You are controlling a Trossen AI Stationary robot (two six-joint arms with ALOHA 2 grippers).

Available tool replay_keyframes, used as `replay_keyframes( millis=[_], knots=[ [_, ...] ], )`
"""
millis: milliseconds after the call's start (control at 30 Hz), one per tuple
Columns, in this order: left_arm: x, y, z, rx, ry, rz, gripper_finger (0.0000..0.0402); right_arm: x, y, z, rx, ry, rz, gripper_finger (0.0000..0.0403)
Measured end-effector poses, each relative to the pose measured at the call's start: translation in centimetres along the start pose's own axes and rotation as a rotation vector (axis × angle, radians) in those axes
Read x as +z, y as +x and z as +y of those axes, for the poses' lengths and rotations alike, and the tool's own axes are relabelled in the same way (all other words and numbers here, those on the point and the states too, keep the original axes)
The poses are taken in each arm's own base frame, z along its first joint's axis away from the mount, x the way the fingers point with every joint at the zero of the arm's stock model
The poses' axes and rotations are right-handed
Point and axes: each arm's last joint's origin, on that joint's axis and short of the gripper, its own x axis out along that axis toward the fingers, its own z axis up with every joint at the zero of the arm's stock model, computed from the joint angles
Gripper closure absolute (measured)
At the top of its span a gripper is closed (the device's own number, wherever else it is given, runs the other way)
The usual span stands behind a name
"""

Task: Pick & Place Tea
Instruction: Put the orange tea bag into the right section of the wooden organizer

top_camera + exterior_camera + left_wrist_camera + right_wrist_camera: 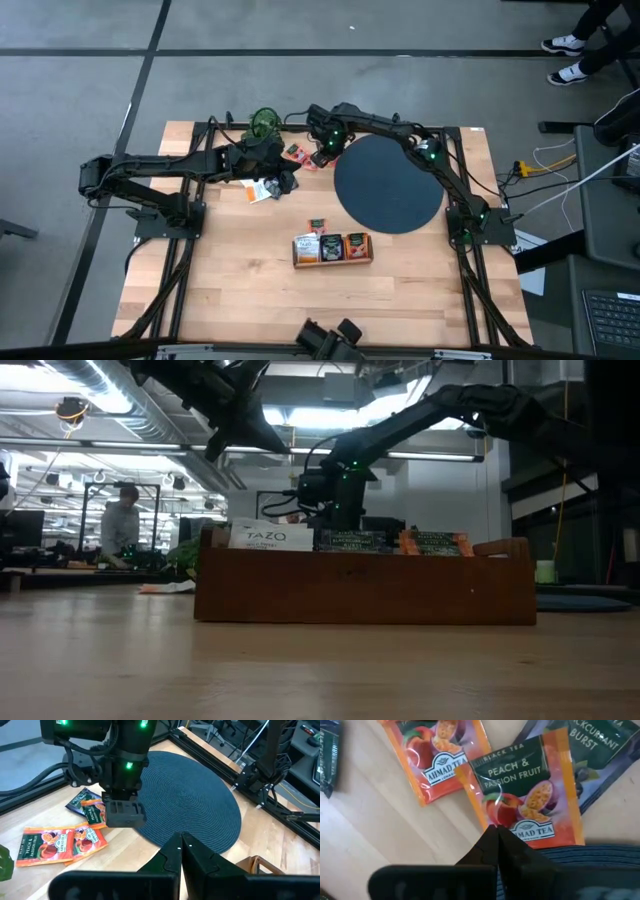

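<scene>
Several orange tea packets [60,844] and a dark one [79,801] lie flat on the wooden table beside the black disc [390,185], at its far left rim. One orange "Peach & Passion Fruit" packet [525,785] lies with one edge over the disc's rim. My right gripper [497,832] is shut and points down at that edge; it also shows from outside [122,815]. My left gripper [181,841] is shut on nothing and hangs above the table a little to the left [287,182], over a white packet [262,190]. My right gripper has its shut fingertips [490,840] right over the near edge of the orange packet [532,832], where the packet overlaps the disc's rim. They come from above, pointing down. Whether they touch the packet, I cannot tell.
A wooden box [360,590] with upright tea packets stands near the table's middle front, with one loose packet [317,226] just behind it. A small green plant [265,122] sits at the far edge. In the room beyond, a person [120,525] shows.
</scene>
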Motion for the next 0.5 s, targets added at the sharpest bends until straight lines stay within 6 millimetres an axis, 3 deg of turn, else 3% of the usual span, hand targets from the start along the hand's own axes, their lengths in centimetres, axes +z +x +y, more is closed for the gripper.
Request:
replay_keyframes(
  millis=[500],
  knots=[
    [0.0, 0.0, 0.0, 0.0, 0.0, 0.0, 0.0398, 0.8, -0.7, -3.5, 0.134, 0.154, -0.009, 0.04]
  ],
)
